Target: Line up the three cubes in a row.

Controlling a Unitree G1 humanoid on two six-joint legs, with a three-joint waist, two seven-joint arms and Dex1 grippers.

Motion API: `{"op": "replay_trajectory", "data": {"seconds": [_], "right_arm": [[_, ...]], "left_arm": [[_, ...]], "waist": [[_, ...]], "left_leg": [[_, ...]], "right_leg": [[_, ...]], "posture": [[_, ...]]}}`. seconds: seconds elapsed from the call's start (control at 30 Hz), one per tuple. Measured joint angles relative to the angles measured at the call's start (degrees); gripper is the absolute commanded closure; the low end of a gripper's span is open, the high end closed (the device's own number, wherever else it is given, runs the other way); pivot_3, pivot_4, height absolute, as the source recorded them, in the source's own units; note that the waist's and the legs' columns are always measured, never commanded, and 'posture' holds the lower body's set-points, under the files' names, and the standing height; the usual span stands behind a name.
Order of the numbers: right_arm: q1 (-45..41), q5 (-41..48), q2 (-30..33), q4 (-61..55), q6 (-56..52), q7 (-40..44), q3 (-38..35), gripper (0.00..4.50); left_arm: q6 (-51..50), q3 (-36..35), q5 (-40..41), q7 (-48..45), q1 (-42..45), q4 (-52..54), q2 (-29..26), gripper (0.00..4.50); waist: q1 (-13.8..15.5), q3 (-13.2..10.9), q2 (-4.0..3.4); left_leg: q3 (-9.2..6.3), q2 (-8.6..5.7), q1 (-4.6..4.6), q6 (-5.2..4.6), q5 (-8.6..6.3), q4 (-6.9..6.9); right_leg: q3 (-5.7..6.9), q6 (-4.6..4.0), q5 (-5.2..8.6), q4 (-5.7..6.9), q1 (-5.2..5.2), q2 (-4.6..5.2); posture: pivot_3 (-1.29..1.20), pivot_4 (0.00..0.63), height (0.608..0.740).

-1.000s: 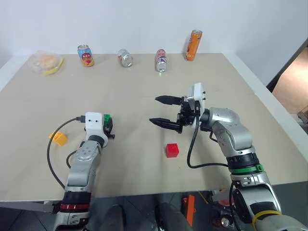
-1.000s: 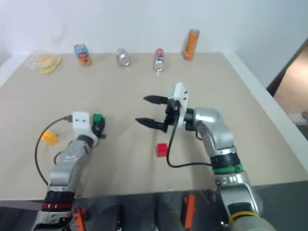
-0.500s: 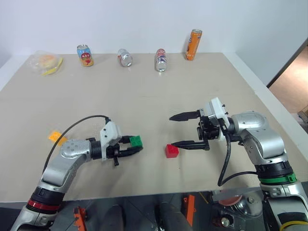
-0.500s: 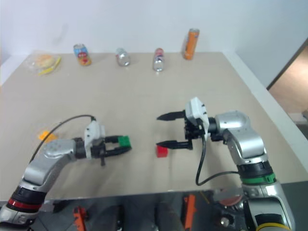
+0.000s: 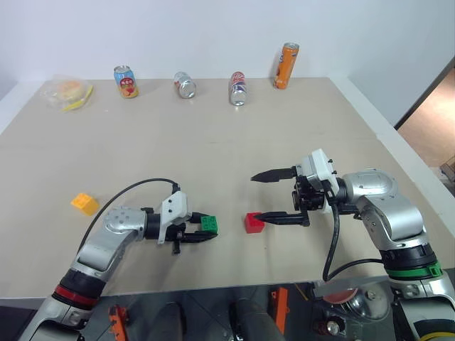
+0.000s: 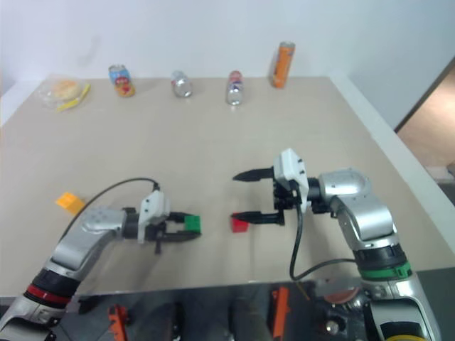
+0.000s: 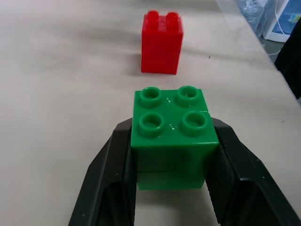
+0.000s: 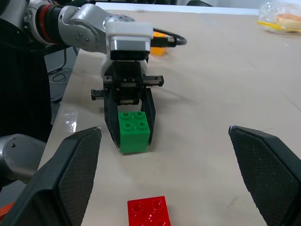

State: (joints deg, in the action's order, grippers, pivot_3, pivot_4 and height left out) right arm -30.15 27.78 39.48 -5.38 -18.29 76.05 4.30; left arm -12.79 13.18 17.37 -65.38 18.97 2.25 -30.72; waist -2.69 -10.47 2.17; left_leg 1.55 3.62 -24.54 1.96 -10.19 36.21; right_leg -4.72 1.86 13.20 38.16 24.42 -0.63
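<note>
Placement is the step in hand — the left gripper (image 5: 206, 229) is clamped on the green cube (image 5: 209, 224), its two black fingers pressed against opposite sides, and holds it low over the table (image 5: 213, 142) just beside the red cube (image 5: 254, 222), which sits at the green one's 3 o'clock with a small gap between them; whether the green cube already rests on the surface I cannot tell; the right gripper (image 5: 269, 196) hangs with its fingers spread wide and empty, its lower fingertip close to the red cube at that cube's 3 o'clock; the yellow-orange cube (image 5: 84, 204) lies well apart at the green cube's 9 o'clock, toward the table's left edge; the next move, as I judge it, calls for setting the green cube down level with the red one and letting go — then fetching the yellow-orange cube to complete the row.
</note>
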Motion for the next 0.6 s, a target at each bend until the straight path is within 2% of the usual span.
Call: {"op": "replay_trajectory", "data": {"seconds": [0.2,0.27,0.3,0.43,0.47,0.6], "right_arm": [[0.1,0.0,0.5,-0.1,0.0,0.1,0.0,0.00],[0.1,0.0,0.5,-0.1,0.0,0.1,0.0,0.00],[0.1,0.0,0.5,-0.1,-0.1,0.1,0.0,0.00],[0.1,0.0,0.6,-0.1,-0.2,0.2,0.0,0.00],[0.1,0.0,0.6,-0.1,-0.2,0.2,0.0,0.00],[0.1,0.2,0.6,-0.1,-0.6,0.6,0.0,0.00]], "left_arm": [[1.5,0.0,-1.3,-0.1,0.8,-1.7,0.7,3.14],[2.0,0.1,-1.7,-0.1,0.9,-1.9,0.8,2.05],[2.3,0.1,-1.9,-0.1,1.0,-2.2,0.9,1.80],[2.3,0.1,-2.1,-0.2,1.3,-3.2,1.0,0.31],[2.3,0.1,-2.1,-0.2,1.4,-3.2,0.9,0.07],[0.5,-1.0,-0.8,0.2,1.6,-2.4,0.6,0.02]], "waist": [[0.0,0.0,0.00],[0.0,0.0,0.00],[0.0,0.0,0.00],[0.0,0.0,0.00],[0.0,0.0,0.00],[0.0,0.0,0.00]], "left_leg": [[0.00,0.00,0.00,0.00,0.00,0.00],[0.00,0.00,0.00,0.00,0.00,0.00],[0.00,0.00,0.00,0.00,0.00,0.00],[0.00,0.00,0.00,0.00,0.00,0.01],[0.00,0.00,0.00,0.00,0.00,0.01],[0.00,0.00,0.00,0.00,0.00,0.01]], "right_leg": [[0.00,0.04,-0.02,0.00,0.00,0.00],[0.00,0.03,-0.02,0.00,0.00,0.00],[0.00,0.03,-0.02,0.00,-0.01,0.00],[0.00,0.05,-0.03,0.00,-0.01,0.00],[0.00,0.05,-0.03,0.00,-0.01,0.00],[0.00,0.17,-0.10,0.01,0.00,0.00]], "posture": [[0.00,0.150,0.740],[0.00,0.150,0.740],[0.00,0.150,0.740],[0.00,0.150,0.740],[0.00,0.150,0.740],[0.00,0.150,0.740]]}}
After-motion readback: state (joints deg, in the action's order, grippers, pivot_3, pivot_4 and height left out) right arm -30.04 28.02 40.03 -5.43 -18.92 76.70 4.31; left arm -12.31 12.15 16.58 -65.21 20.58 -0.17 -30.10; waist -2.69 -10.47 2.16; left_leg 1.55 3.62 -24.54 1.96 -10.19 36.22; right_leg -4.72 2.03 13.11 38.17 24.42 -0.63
